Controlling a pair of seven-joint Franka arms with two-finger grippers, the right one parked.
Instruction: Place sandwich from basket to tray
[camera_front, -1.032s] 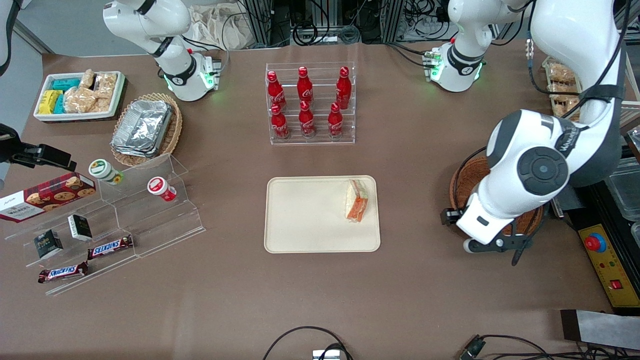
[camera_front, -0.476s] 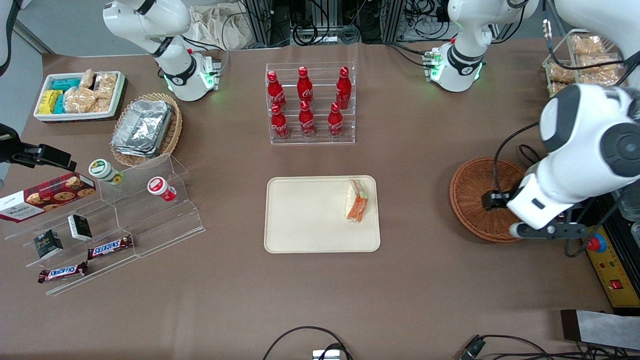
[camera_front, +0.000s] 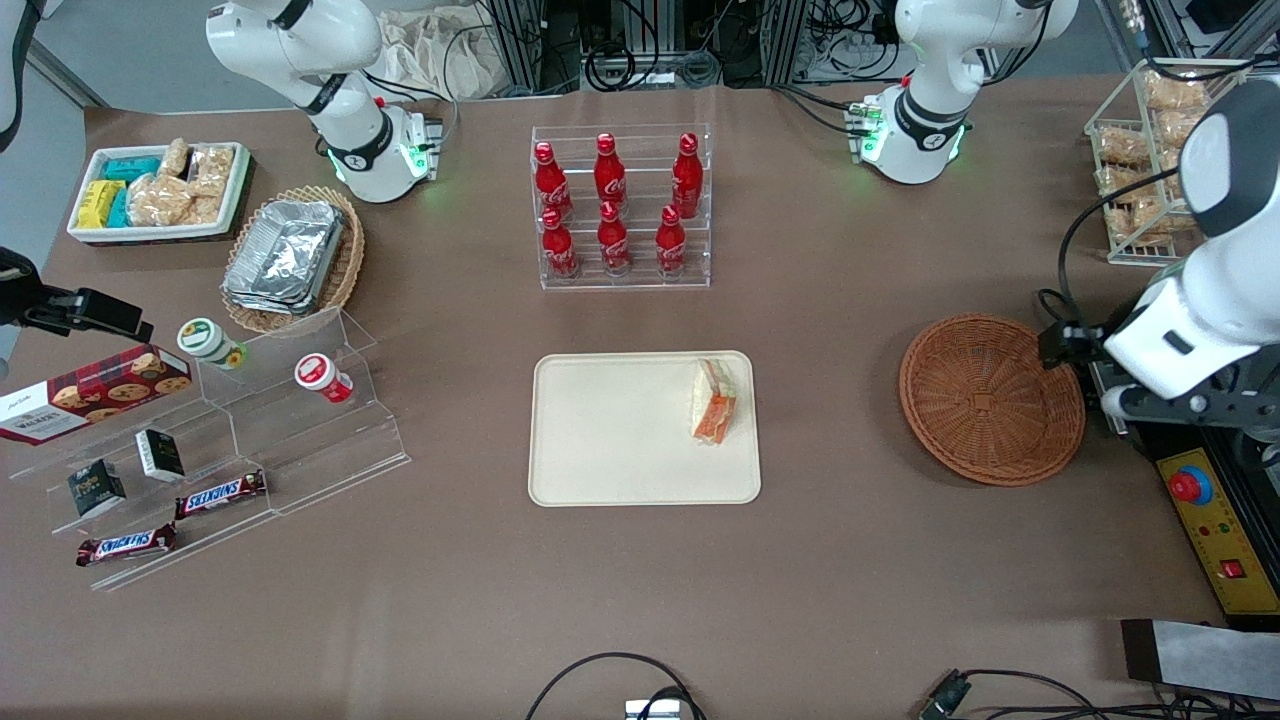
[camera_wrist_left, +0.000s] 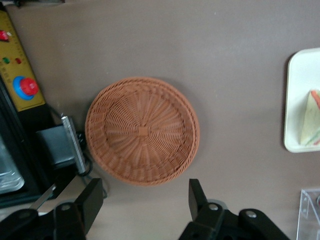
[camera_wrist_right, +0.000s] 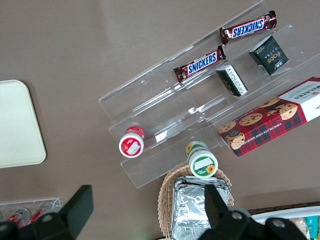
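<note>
The sandwich (camera_front: 713, 402) lies on the beige tray (camera_front: 610, 430) in the middle of the table, at the tray's edge toward the working arm; the left wrist view catches the sandwich (camera_wrist_left: 311, 121) and a corner of the tray (camera_wrist_left: 296, 85). The round wicker basket (camera_front: 990, 397) is empty, which the left wrist view of the basket (camera_wrist_left: 142, 131) confirms. My gripper (camera_wrist_left: 145, 197) hangs open high above the table beside the basket, nothing between its dark fingers (camera_wrist_left: 90, 200). In the front view the gripper (camera_front: 1105, 385) is at the basket's rim toward the working arm's end.
A clear rack of red bottles (camera_front: 620, 205) stands farther from the front camera than the tray. A yellow control box with a red button (camera_front: 1210, 520) sits at the working arm's end. A wire rack of snack packets (camera_front: 1140, 170) stands there too. A clear stepped shelf of snacks (camera_front: 220, 450) lies toward the parked arm's end.
The working arm has swung away from above the basket toward its own end of the table and risen, uncovering the empty basket. The sandwich has stayed on the tray.
</note>
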